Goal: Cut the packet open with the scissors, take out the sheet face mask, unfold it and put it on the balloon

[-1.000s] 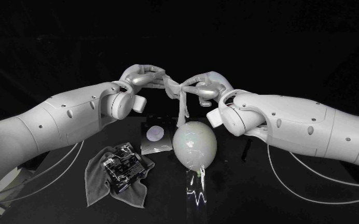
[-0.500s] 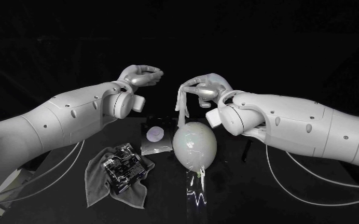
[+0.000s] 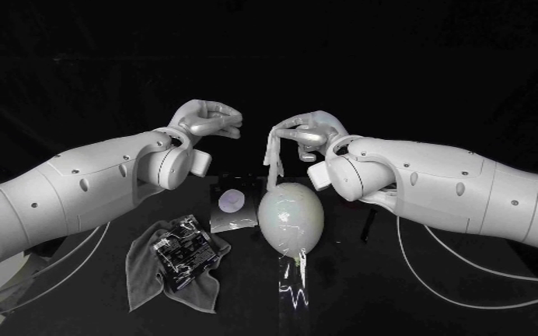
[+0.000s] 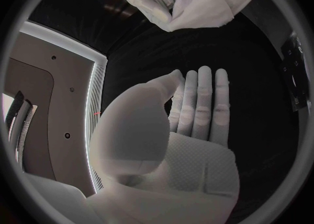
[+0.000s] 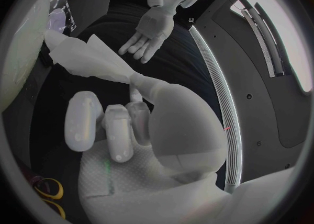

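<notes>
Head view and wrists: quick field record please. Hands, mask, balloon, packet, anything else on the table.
left hand: raised, holds nothing, fingers bent toward the thumb
right hand: raised, pinches the top of the mask
mask: bunched, hangs above the far end of the balloon; contact unclear
balloon: lies on the table, bare
packet: flat, beside the balloon on the left arm's side
cloth: grey, crumpled, dark item on it
task state: mask out, not unfolded, not on balloon

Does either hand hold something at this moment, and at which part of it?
The right hand pinches the sheet face mask at its upper end; the left hand holds nothing.
</notes>
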Tool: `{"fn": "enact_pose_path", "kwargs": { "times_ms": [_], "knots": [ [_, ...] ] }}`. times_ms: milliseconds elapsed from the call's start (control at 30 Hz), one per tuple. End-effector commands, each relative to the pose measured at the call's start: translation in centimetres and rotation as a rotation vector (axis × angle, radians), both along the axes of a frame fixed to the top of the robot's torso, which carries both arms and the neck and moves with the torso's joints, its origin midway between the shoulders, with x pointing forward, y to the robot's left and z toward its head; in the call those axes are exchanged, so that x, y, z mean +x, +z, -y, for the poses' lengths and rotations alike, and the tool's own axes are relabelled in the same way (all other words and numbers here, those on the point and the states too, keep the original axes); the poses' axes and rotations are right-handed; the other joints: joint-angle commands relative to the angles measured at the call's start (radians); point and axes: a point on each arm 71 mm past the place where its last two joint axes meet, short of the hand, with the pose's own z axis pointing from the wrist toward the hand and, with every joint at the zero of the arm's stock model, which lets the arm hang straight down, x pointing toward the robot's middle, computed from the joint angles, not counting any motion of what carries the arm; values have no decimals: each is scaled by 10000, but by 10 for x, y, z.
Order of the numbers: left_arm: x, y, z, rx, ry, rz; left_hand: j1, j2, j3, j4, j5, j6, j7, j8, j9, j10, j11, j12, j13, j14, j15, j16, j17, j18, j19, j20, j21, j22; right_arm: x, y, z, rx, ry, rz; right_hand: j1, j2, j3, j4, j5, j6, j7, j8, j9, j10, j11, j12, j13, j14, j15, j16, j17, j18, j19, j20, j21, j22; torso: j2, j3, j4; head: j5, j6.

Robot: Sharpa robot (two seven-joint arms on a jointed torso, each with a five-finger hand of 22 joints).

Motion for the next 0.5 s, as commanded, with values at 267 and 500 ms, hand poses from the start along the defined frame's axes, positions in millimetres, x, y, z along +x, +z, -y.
{"fn": "enact_pose_path", "kwargs": {
  "times_ms": [267,500],
  "knots": [
    [-38,-7,28,483,-2352,238,-534,559,190,-80,16,318,-270,-563,-63,797,-336,-244,-20,1625,-583,2735,1575,37,765,-1129,2877,1897,1,0,2,-26,-220,-125,-34,64,76,-5,26,68,19,53,909,261,11,18,1592,909,-57,47,2209,-88,-72,7,-26,1768,-22,0,12,-17,18],
    [-45,-15,39,631,-2177,93,-680,425,442,-189,33,218,-278,-1025,-177,1349,-443,87,288,1847,-695,3496,2050,72,720,-1248,3656,2434,-7,0,0,-76,54,-137,-37,64,79,-6,26,67,19,55,910,250,11,4,1579,912,-57,49,2216,-90,-66,7,-17,1771,-1,-13,-2,-14,81]
  ]
}}
